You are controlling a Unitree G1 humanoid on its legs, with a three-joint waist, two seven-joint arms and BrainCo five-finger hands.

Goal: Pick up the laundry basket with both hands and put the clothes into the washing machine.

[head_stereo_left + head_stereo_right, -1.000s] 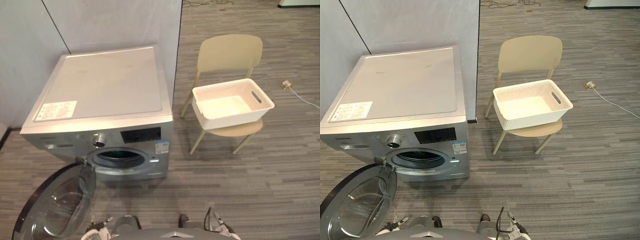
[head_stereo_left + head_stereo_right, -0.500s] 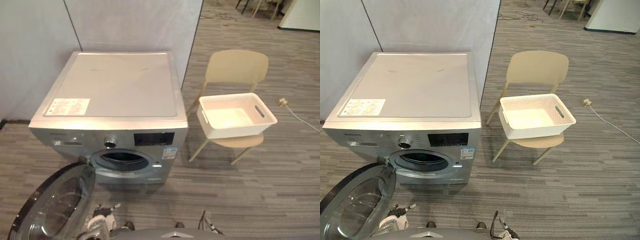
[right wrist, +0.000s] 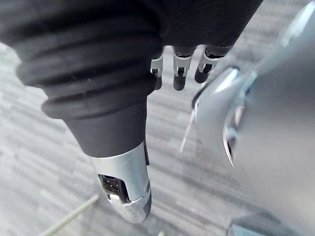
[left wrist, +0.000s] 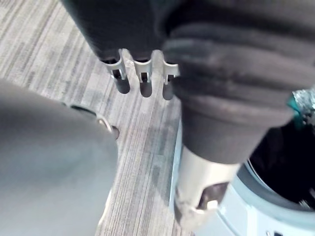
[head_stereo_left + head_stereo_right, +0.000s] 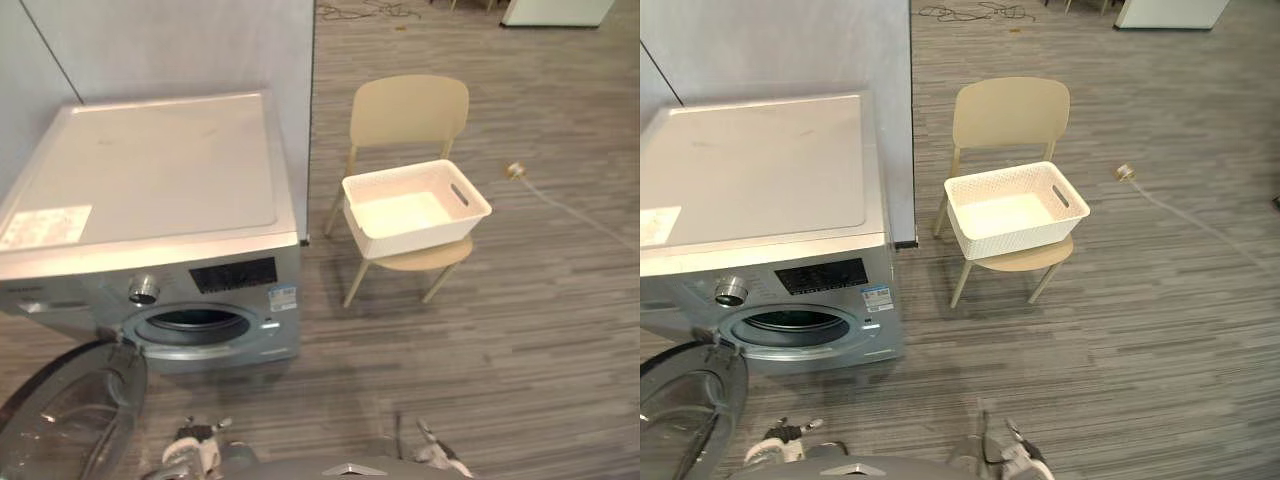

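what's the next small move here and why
Probably step toward the basket and raise both hands to its ends. It sits on the chair to the right of the washing machine, whose door is open, while the left hand and right hand hang open, holding nothing.

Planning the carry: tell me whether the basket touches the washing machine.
Apart. The left eye view shows the basket sitting on the chair, with a strip of floor between it and the washing machine.

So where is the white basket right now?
In the left eye view, the white basket sits on the beige chair's seat, to the right of the washing machine.
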